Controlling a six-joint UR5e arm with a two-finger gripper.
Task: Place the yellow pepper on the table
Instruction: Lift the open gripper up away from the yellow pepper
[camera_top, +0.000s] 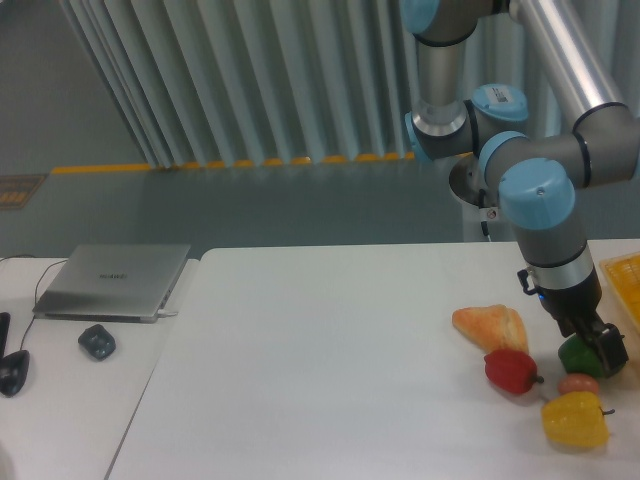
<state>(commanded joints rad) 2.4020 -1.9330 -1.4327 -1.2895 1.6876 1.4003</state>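
The yellow pepper stands on the white table near its front right corner, stem pointing right, with nothing touching it. My gripper hangs above and behind it, over the green pepper. Its dark fingers are off the yellow pepper with nothing between them, and it looks open, though the view of the fingers is narrow.
A red pepper lies left of the yellow one, a small brownish fruit sits just behind the yellow one, and an orange wedge of bread lies behind. A yellow tray sits at the right edge. A laptop and mouse rest on the left desk.
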